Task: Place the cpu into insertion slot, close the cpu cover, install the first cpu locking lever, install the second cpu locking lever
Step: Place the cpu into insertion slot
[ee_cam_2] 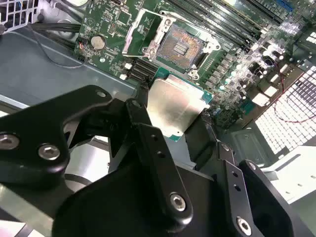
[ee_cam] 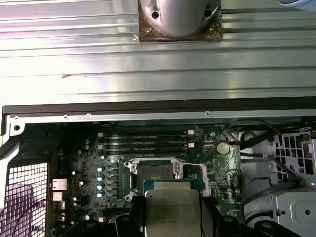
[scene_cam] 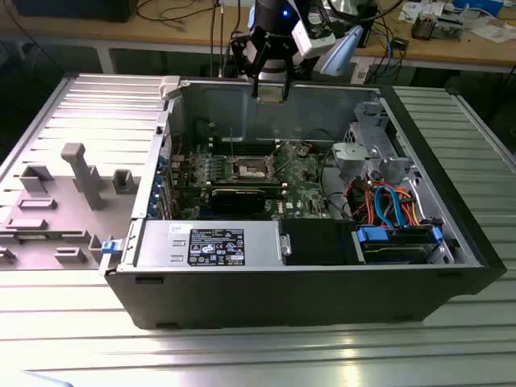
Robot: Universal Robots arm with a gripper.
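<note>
**Open computer case (scene_cam: 282,290) on a ribbed metal table (scene_cam: 242,355).** The case is laid with its open side up, and the table's long grooves are seen all round it. On the exterior view's left, a grey fixture plate (scene_cam: 64,201) with upright pegs rests on the same table. A wooden workbench (scene_cam: 161,32) strewn with cables is seen behind the table.

The gripper (scene_cam: 270,81) is held above the far wall of the case. The cpu (scene_cam: 271,93) is pinched between its two fingers and is carried in the air, well apart from the green circuit board (scene_cam: 310,181). In both wrist views the cpu (ee_cam_2: 173,103) (ee_cam: 172,210) is shown clamped by opposite edges between the black fingers (ee_cam_2: 148,133), silvery face towards the cameras, with the thin green rim visible.

The insertion slot (scene_cam: 250,169) (ee_cam_2: 178,47) (ee_cam: 154,173) is left bare, and its dark gold pin field is exposed. The cpu cover (ee_cam_2: 131,39) is swung up at one side of the slot. The long memory slots (ee_cam: 148,140) are set just beside the slot, and a coin cell (ee_cam_2: 98,42) lies near it.

Inside the case, a long black graphics card (scene_cam: 246,193) is mounted near the slot. A labelled power supply (scene_cam: 210,246) lies along the near wall. Blue and orange cables (scene_cam: 387,201) are bundled on the exterior view's right.
</note>
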